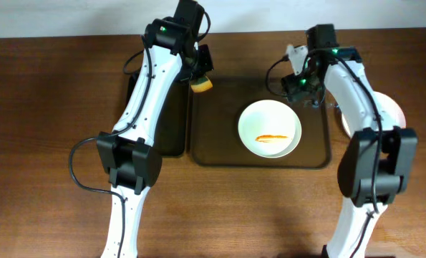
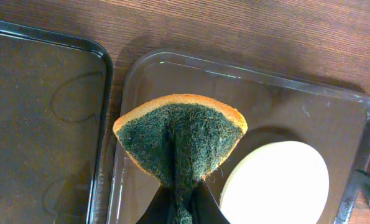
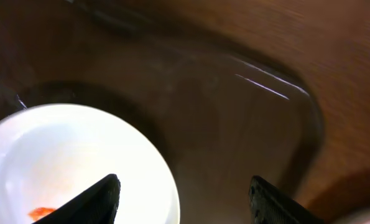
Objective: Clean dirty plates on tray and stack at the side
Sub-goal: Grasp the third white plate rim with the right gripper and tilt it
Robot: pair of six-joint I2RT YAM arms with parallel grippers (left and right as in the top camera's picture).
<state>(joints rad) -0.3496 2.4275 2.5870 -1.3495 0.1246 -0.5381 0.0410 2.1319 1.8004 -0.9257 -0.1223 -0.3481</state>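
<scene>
Two dark trays side by side on the table (image 1: 48, 107); left tray (image 1: 171, 125) partly hidden under the left arm; centre tray (image 1: 220, 136) carries one white plate (image 1: 270, 122), set right of its middle, with one orange smear (image 1: 270, 137) across the plate's face; second white plate (image 1: 393, 107) lies off the tray on the table at the right, partly covered by the right arm; plates counted: two; sponges: one. Left gripper (image 2: 183, 208): jaws pinched onto the sponge (image 2: 181, 140), green scouring face toward the wrist camera, yellow edge beyond, held over the centre tray's far left corner, apart from the plate. Right gripper (image 3: 184, 186): jaws part open, nothing between them, above the plate's far right rim.
</scene>
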